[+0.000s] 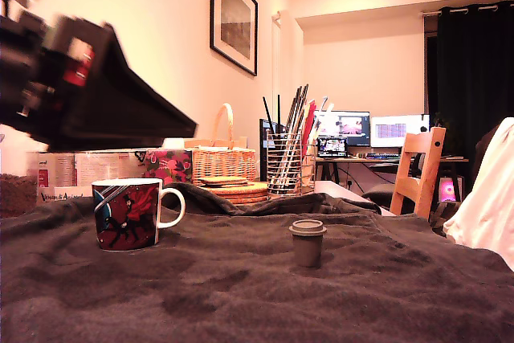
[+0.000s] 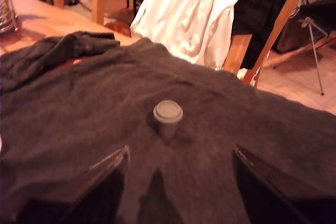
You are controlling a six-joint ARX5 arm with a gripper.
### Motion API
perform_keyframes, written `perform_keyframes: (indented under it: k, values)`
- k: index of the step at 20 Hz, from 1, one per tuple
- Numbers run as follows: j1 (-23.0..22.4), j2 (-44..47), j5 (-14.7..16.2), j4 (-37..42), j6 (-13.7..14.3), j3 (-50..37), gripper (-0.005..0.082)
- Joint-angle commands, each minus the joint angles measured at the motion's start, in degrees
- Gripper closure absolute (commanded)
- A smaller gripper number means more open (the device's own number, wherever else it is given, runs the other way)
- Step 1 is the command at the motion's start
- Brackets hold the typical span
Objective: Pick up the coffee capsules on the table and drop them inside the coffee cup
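Dark fuzzy cloth covered the counter [image 1: 241, 295]. Claw [image 2: 178, 182] hung above it, jaws spread wide, empty. Grey capsule [image 2: 168, 113] stood upright just ahead, centred between the jaws. Coffee cup [image 1: 128, 214] sat under the arm.

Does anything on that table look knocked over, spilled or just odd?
Nothing is spilled or tipped. The grey capsule stands with its wide rim up, the mug is upright, and the open pincer is apart from both. Only the cloth is rumpled.
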Motion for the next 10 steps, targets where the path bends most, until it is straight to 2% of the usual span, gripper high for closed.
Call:
perform_keyframes:
  k: [1,10]
  values:
    - [-0.2,2.6,0.1,3.7,0.3,-1.1,0.0203]
    - [-1.5,15.2,0.0,17.3,0.2,-0.8,0.0203]
